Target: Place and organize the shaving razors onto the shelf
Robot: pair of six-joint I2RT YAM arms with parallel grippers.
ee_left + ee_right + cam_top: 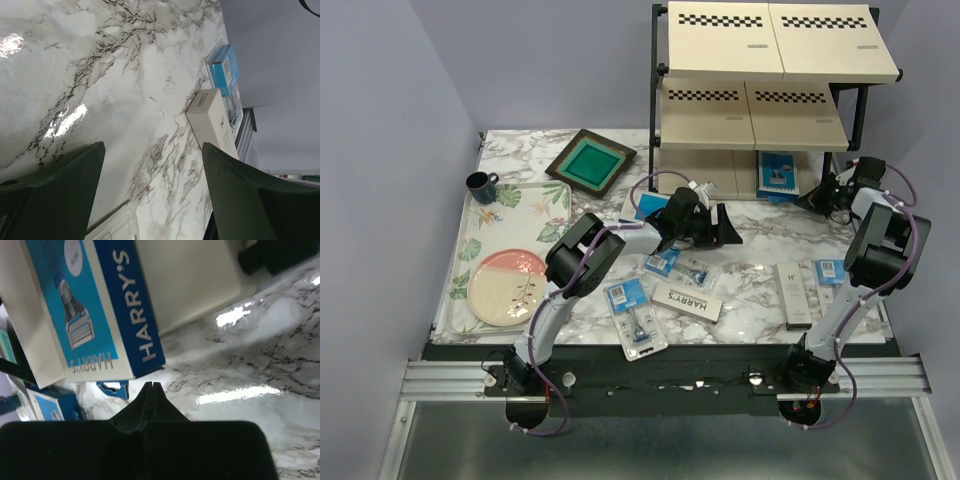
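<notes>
The shelf [796, 113] stands at the back right. A dark-blue razor box [778, 175] lies on its lowest board. My right gripper [815, 198] is shut and empty just off that box's corner; in the right wrist view the shut tips [151, 385] sit right below the blue HARRY'S box [100, 305]. On the marble lie two white boxes [688, 300] [793, 293], blister packs [637, 318] [680, 266] [830, 270] and a second blue box [645, 205]. My left gripper [728, 228] hovers open mid-table with nothing between its fingers [60, 185].
A floral tray [525, 205] with a pink plate [510, 290] fills the left side, with a dark mug [480, 185] at its far end. A dark square frame with a green centre [590, 160] lies behind it. The shelf's black posts [658, 90] stand close to both arms.
</notes>
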